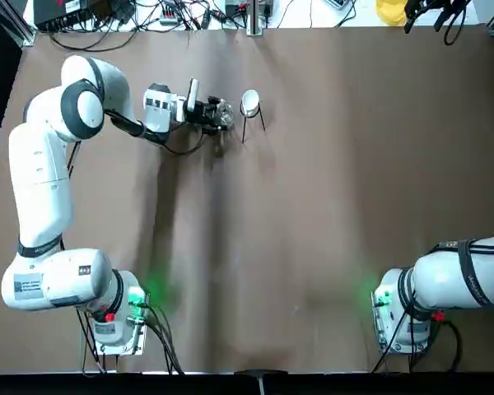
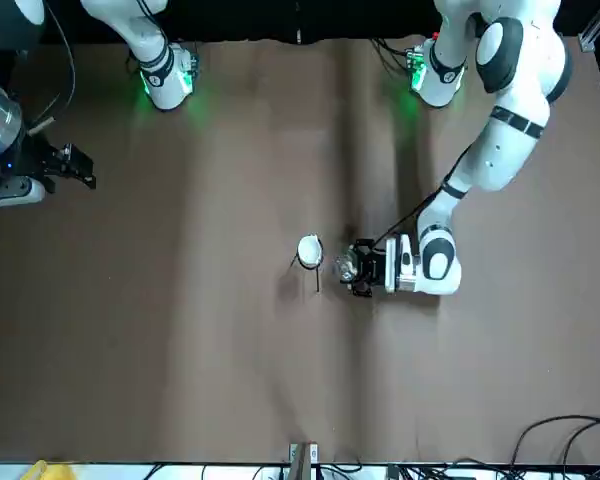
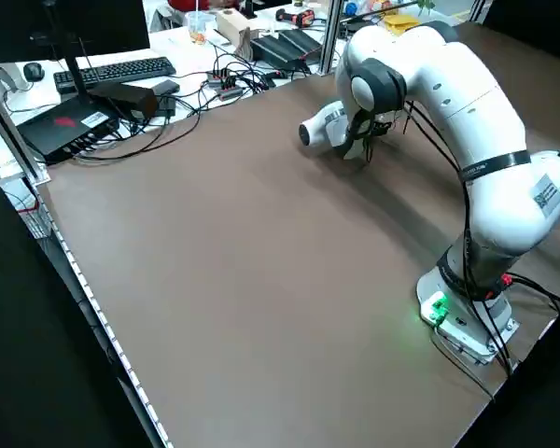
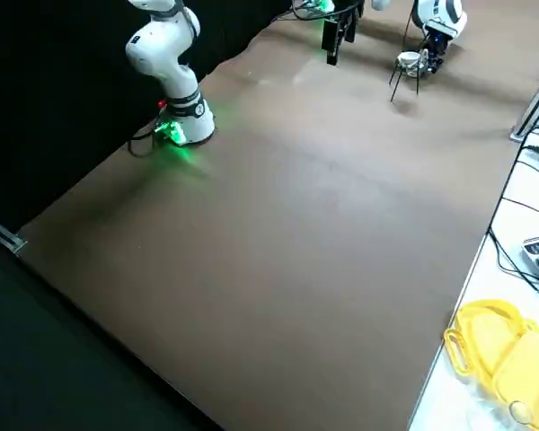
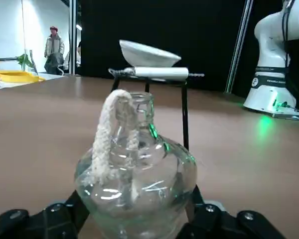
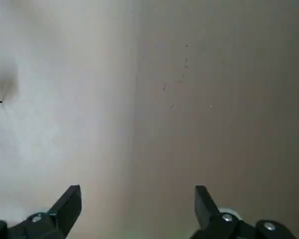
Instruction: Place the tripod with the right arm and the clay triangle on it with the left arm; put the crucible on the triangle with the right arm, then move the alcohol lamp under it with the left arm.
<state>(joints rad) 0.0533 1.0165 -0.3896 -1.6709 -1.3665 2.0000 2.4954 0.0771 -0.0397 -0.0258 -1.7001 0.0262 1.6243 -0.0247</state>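
Now left gripper (image 1: 221, 114) pinching lamp (image 1: 223, 115) upper centre, beside tripod (image 1: 252, 122); risk: clipping leg, toppling crucible (image 1: 250, 102).

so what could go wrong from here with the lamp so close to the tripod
The left end effector holds the lamp right beside the tripod. Pushed further, the lamp's neck or the end effector could clip a thin leg and tip the stand. The crucible only rests on the triangle, so a knock could spill it.

Glossy white jointed arms, black joint bands, green-lit bases, black cables.
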